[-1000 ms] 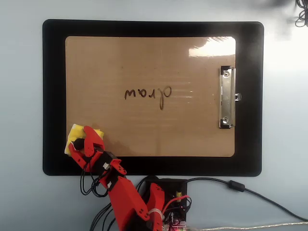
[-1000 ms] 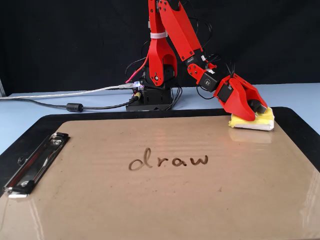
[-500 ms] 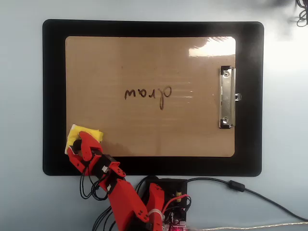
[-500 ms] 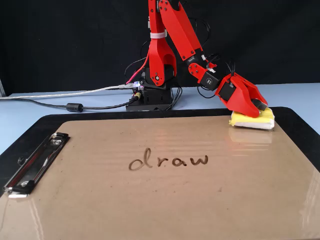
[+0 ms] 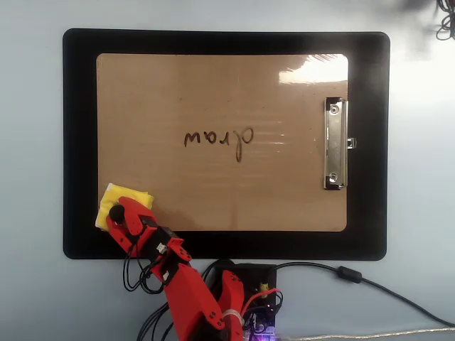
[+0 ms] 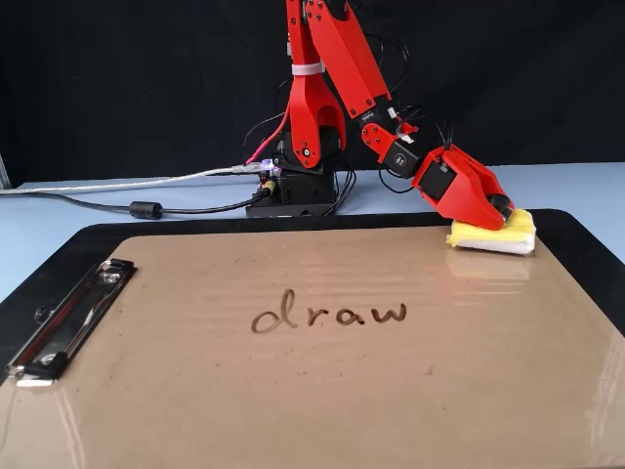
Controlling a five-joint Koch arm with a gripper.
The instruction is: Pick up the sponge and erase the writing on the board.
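The brown board (image 5: 213, 92) lies on a black mat and also shows in the fixed view (image 6: 293, 410). The writing (image 5: 218, 138), a cursive word "draw", sits at the board's middle and reads upright in the fixed view (image 6: 329, 313). The yellow sponge (image 5: 131, 195) lies at the board's lower left corner in the overhead view, at the far right in the fixed view (image 6: 498, 237). My red gripper (image 5: 119, 213) comes down on the sponge and covers part of it (image 6: 496, 213). The jaws look closed on the sponge, which touches the board.
The silver clip (image 5: 335, 143) sits at the board's right edge in the overhead view, at the left in the fixed view (image 6: 68, 318). The black mat (image 5: 78, 142) surrounds the board. My arm's base (image 6: 293, 191) and cables (image 6: 146, 208) lie behind it.
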